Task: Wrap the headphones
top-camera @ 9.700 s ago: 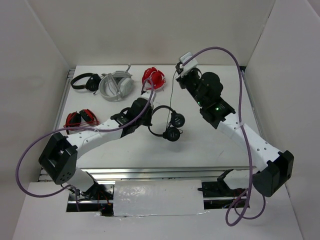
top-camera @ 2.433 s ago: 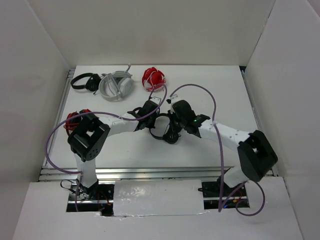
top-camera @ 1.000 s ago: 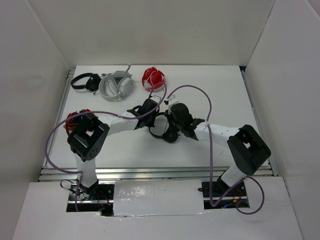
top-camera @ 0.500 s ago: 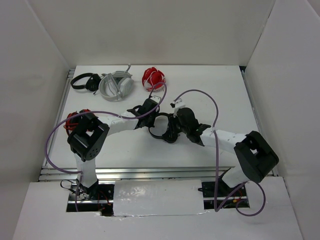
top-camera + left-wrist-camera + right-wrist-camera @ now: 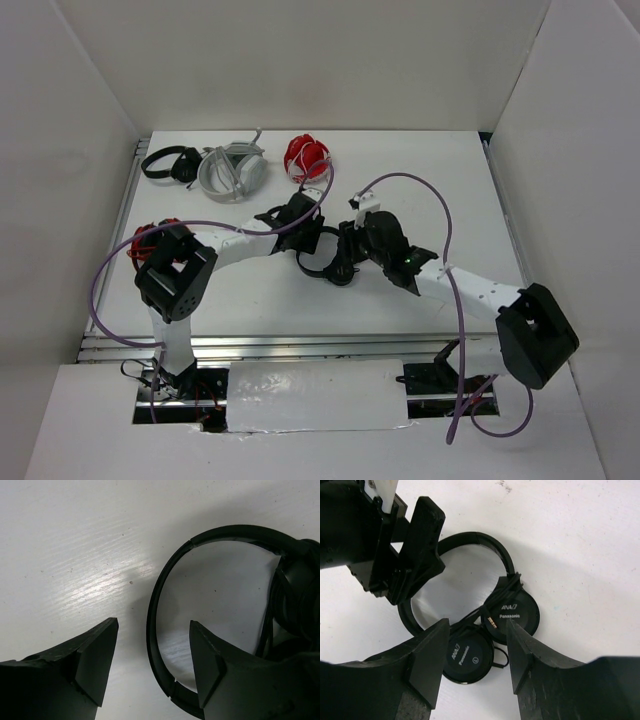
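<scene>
Black on the white table point(image 5: 450, 180), flat at mid-table between the two arms: the headphones point(image 5: 338, 270), headband bowed toward the left gripper point(image 5: 152, 630), both earcups side by side beneath the right gripper point(image 5: 476, 630), cable point(image 5: 491, 620) bunched between the cups. Both pairs of fingers spread apart and holding nothing, the left pair straddling the headband's arc, the right pair framing the cups. Probably better placed for the loose cable: the right.

White arm links point(image 5: 240, 243), black joints point(image 5: 175, 280), looping purple cables point(image 5: 400, 176), and matte black wedge-shaped pincer fingers point(image 5: 95, 650).
</scene>
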